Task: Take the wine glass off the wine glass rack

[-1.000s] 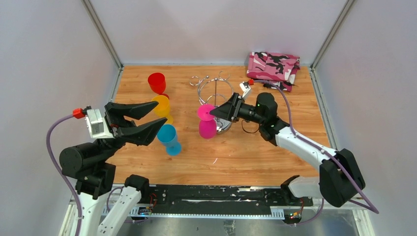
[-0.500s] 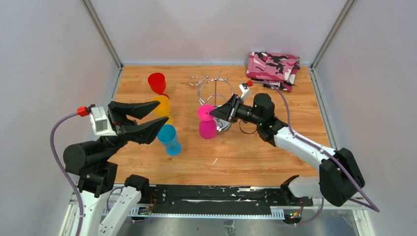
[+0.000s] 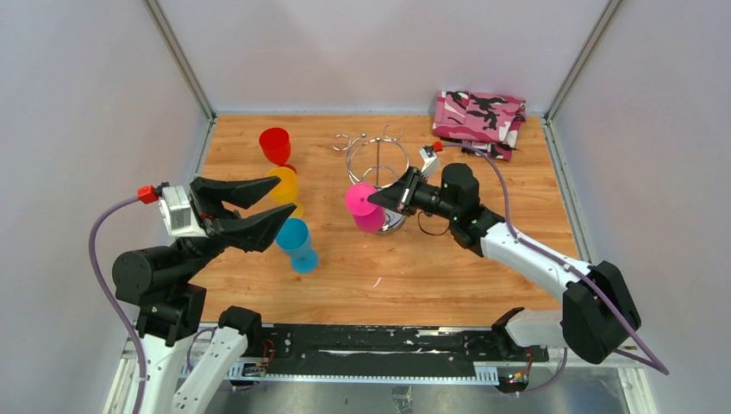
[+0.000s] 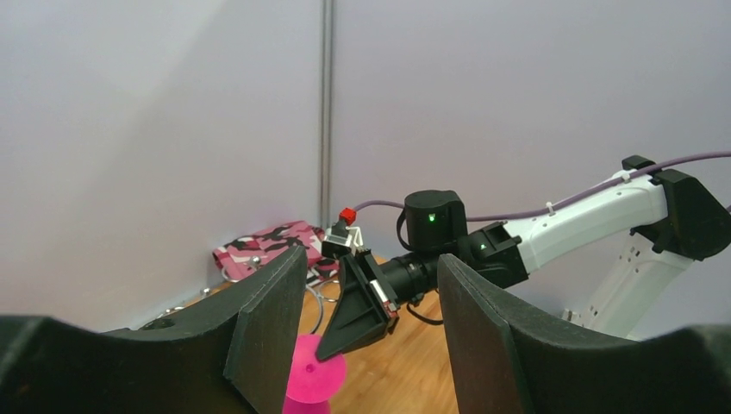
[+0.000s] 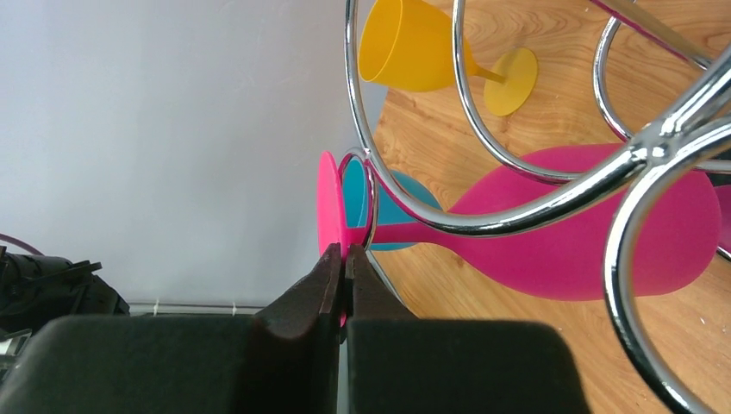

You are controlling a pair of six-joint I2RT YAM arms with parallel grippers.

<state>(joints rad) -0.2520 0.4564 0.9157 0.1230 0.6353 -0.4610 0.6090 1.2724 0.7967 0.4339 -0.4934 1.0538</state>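
**Q:** What occupies the left of the bench (image 3: 431, 267)?

**A:** The left arm (image 3: 159, 267), raised above the bench's left edge. Its jaws stand wide apart and hold nothing. They point toward three plastic stemmed glasses: a red glass (image 3: 275, 144) farthest back, a yellow glass (image 3: 283, 185) nearer, and a blue glass (image 3: 296, 241) nearest the arms. In the top view the tips overlap the yellow and blue glasses. The left wrist view shows only air between the jaws.

**Q:** Where is the wine glass?

**A:** The pink wine glass (image 3: 366, 211) is at centre, tilted well off upright. Its round foot faces up and to the left, and its bowl sits lower, over the disc base of the wine glass rack (image 3: 377, 151). In the right wrist view the stem passes through a curled chrome hook just beside the foot, so the glass is not yet free of the rack.

**Q:** And the right arm (image 3: 526, 254)?

**A:** It reaches in from the right, across the front of the rack. Its jaws are nearly closed, pinching the thin edge of the pink foot.

**Q:** What lies at the far right?

**A:** A folded pink camouflage cloth (image 3: 479, 116), in the bench's back right corner, well apart from the rack.
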